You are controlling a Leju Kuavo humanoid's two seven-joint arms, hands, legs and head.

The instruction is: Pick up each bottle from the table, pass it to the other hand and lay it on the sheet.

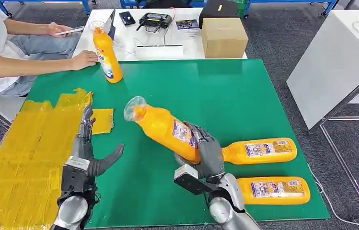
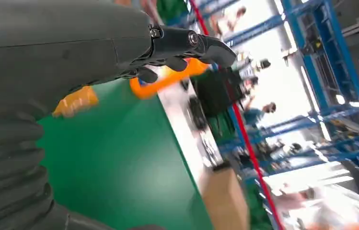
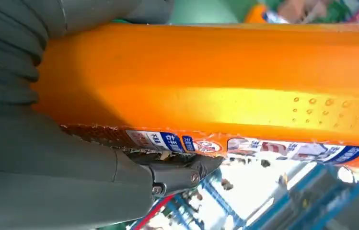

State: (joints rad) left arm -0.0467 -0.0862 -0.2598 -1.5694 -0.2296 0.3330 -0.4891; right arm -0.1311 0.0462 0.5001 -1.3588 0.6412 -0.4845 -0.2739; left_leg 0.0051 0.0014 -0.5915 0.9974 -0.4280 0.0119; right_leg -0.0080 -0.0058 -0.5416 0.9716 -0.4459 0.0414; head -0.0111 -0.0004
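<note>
The right robot hand [image 1: 209,152] gripped a tilted bottle [image 1: 165,127] mid-surface; the left robot hand [image 1: 87,152] waited open, empty. Best offer the bottle's body squarely.

orange bottles [image 1: 167,128], green table [image 1: 244,100], yellow sheet [image 1: 28,148]

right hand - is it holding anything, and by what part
The right hand grips an orange bottle around the lower half of its body, at the label, cap end tilted up. The left hand holds nothing.
</note>
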